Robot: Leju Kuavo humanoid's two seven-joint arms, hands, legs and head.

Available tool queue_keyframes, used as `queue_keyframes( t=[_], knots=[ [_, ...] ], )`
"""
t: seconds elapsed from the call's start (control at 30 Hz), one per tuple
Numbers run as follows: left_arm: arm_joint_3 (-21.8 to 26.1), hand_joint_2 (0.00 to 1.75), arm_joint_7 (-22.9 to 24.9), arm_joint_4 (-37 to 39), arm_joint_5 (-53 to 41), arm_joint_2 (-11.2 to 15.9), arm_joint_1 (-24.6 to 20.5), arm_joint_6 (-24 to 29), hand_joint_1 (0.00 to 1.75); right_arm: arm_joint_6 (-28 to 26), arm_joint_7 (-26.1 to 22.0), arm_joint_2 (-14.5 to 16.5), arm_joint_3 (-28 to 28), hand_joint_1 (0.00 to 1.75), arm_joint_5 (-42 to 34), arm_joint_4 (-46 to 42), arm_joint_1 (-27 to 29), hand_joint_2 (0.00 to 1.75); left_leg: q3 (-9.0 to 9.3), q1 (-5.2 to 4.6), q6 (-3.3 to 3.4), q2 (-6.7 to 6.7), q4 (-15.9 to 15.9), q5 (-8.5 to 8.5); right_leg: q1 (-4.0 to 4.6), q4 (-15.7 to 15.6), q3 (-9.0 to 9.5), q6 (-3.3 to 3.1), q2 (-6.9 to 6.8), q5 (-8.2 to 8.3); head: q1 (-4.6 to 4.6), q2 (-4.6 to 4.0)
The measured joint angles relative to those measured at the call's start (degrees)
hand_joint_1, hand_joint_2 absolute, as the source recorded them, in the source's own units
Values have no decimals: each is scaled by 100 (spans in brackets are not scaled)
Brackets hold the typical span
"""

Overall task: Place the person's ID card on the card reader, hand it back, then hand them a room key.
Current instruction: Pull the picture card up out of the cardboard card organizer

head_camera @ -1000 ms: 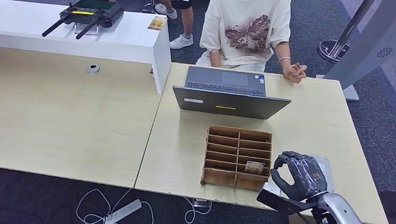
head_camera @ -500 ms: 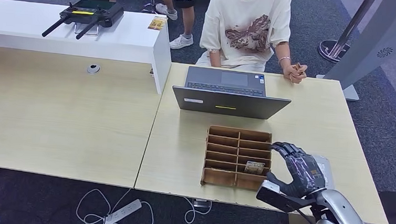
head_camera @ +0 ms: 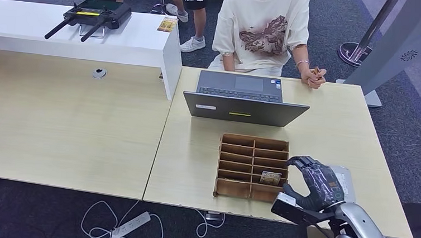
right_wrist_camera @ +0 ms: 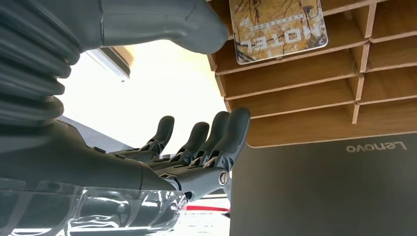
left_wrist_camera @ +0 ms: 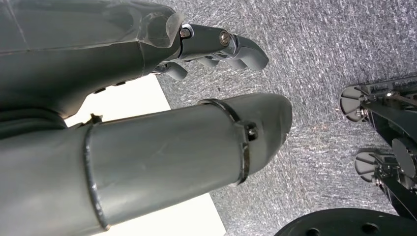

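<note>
Right hand (head_camera: 317,184) spread wide, holding nothing, just beside brown compartmented wooden tray (head_camera: 252,167).
Patterned hotel room key card (head_camera: 270,178) lies in a tray slot nearest the hand; left hand (left_wrist_camera: 216,44) fingers loosely apart, holding nothing.

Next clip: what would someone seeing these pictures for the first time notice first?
Probably the right robot hand, open, with its fingers spread beside the right edge of the wooden divider tray on the near side of the desk. One card printed with "HOTEL" lies in a slot nearest that hand. Behind the tray stands an open laptop, with a person seated across the desk.
</note>
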Motion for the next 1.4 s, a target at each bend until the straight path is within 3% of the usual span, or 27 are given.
queue_keyframes(
  t=[1.4],
  knots=[
    [-9, 0, 4, 0, -43, 27, -1, 0, 0, 7, 108, 40, 210, 74, 160, 4, 60, 175, -1, 0, 0, 0, 0, 0, 0, 0, 0, 0, 0, 0, 0, 0]
  ],
)
